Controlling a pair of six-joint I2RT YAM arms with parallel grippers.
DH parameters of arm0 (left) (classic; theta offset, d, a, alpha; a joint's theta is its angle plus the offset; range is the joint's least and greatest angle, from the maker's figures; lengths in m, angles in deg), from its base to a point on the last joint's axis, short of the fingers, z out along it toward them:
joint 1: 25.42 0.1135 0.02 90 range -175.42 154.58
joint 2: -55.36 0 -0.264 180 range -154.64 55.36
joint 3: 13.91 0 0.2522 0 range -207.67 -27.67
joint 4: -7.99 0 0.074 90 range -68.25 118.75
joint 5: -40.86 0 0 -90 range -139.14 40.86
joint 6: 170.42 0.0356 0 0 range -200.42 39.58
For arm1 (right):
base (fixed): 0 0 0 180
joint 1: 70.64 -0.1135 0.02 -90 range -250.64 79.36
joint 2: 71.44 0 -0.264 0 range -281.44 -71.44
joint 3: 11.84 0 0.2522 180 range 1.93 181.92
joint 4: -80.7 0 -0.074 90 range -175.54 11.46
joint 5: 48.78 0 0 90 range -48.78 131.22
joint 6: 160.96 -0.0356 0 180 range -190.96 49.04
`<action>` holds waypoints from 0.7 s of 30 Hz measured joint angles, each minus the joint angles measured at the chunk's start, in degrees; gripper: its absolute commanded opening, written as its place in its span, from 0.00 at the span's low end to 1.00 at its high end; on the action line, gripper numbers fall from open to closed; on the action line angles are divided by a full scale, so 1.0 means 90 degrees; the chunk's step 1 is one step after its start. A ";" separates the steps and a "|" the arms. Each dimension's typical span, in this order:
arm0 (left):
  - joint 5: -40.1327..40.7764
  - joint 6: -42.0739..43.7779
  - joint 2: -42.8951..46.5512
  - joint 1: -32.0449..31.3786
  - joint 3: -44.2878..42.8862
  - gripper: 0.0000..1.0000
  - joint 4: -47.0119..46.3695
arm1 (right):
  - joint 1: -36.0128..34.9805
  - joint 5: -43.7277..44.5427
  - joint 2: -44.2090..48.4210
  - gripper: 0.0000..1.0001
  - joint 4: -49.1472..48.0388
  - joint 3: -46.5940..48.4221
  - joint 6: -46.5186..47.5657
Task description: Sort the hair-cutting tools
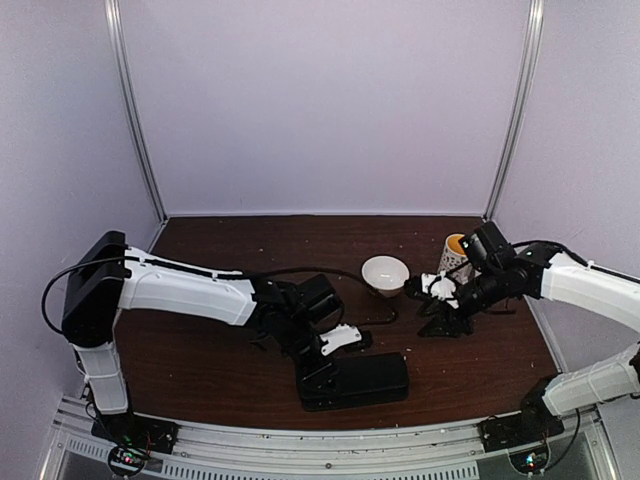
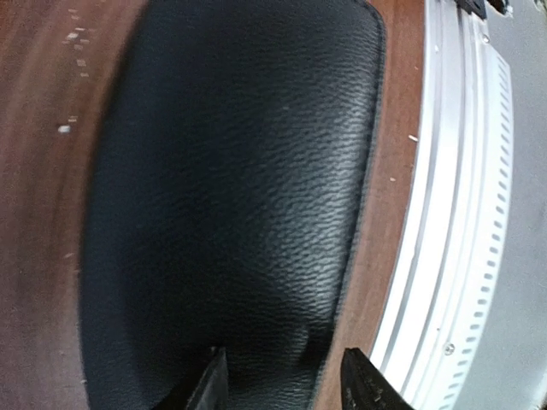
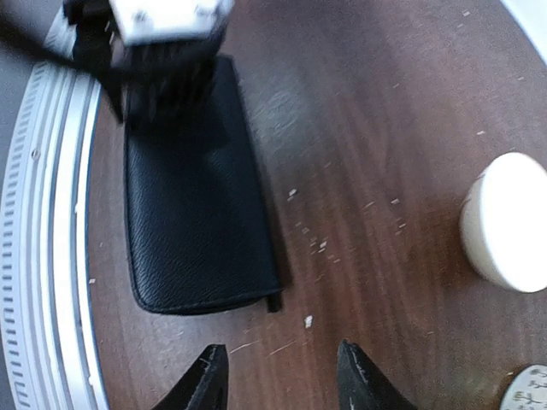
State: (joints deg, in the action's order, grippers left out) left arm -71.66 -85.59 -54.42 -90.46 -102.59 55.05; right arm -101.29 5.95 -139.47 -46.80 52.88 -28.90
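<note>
My left tool (image 2: 286, 384) stands half open and empty above the black case (image 2: 239, 196), at the near edge of the worktop (image 3: 367, 128). My right tool (image 3: 282, 376) is likewise, near the white bowl (image 3: 508, 222). The scissors are not visible, perhaps inside. Grip the grained, leather-like, round-cornered cover at its edge.

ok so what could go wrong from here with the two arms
The black case lies close to the table's front rail; a nudge from the open left gripper above it might slide it onto the rail. The open right gripper hangs near the white bowl and could bump it when swinging.
</note>
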 measured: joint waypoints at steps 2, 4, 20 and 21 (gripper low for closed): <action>0.0223 -0.0036 0.0231 0.0015 0.0260 0.51 -0.0260 | -0.0214 0.0100 -0.0022 0.43 0.0005 -0.0401 0.0219; 0.0476 -0.0063 0.0534 0.0061 0.0486 0.51 -0.0391 | -0.0459 0.0287 -0.0068 0.43 0.0010 -0.0614 0.0381; 0.1294 -0.1052 0.1926 0.0406 0.2142 0.51 -0.1785 | -0.3169 0.2055 -0.1751 0.39 -0.0648 -0.0384 0.0857; 0.1336 -0.1110 0.1970 0.0413 0.2212 0.51 -0.1817 | -0.3235 0.2127 -0.1831 0.39 -0.0653 -0.0369 0.0855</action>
State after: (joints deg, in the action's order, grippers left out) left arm -59.64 -95.58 -36.69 -86.74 -82.67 38.70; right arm -130.41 25.10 -155.95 -52.68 49.56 -21.20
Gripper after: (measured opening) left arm 0.511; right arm 0.394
